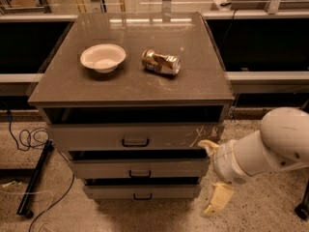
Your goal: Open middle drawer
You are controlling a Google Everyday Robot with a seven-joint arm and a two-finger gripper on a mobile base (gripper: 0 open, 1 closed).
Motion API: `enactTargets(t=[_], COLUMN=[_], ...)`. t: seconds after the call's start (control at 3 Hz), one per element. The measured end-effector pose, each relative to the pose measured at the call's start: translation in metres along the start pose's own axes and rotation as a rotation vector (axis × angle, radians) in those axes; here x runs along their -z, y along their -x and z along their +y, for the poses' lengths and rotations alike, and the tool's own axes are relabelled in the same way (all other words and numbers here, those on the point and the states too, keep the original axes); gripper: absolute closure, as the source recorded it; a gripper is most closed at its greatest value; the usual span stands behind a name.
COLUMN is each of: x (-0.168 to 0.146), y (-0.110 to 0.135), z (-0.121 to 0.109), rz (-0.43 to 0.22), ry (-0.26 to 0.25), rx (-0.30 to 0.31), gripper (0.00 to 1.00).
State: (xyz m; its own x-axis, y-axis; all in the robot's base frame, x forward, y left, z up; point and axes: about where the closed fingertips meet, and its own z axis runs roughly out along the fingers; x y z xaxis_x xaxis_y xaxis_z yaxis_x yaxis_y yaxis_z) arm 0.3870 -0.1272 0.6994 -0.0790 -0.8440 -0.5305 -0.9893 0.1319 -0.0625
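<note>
The middle drawer (169, 168) is a plain grey front with a small dark bar handle (140, 174) at its centre, and it sits closed in the grey cabinet. My gripper (212, 174) hangs at the cabinet's lower right corner, level with the middle drawer's right end. Its two cream fingers are spread wide, one (208, 146) above and one (215, 203) below, with nothing between them. It is well to the right of the handle and does not touch it.
The top drawer (96, 137) has white scratches at its right end, and the slim bottom drawer (111, 191) lies below. A white bowl (103, 57) and a crushed can (161, 62) sit on the cabinet top (130, 88). Cables (26, 139) and a stand leg (34, 182) lie on the floor at left.
</note>
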Motion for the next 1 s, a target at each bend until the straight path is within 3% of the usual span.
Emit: enactTargets(t=[0.33,0.67,1.0], x=[-0.037,-0.101,-0.103], y=[-0.010,-0.027,-0.026], z=[0.002,-0.002,0.000], rz=[-0.031,-0.046,-0.052], ry=[0.004,0.030,0.031], rx=[-0.007,-0.026,-0.027], gripper=[0.00,0.00,0.00])
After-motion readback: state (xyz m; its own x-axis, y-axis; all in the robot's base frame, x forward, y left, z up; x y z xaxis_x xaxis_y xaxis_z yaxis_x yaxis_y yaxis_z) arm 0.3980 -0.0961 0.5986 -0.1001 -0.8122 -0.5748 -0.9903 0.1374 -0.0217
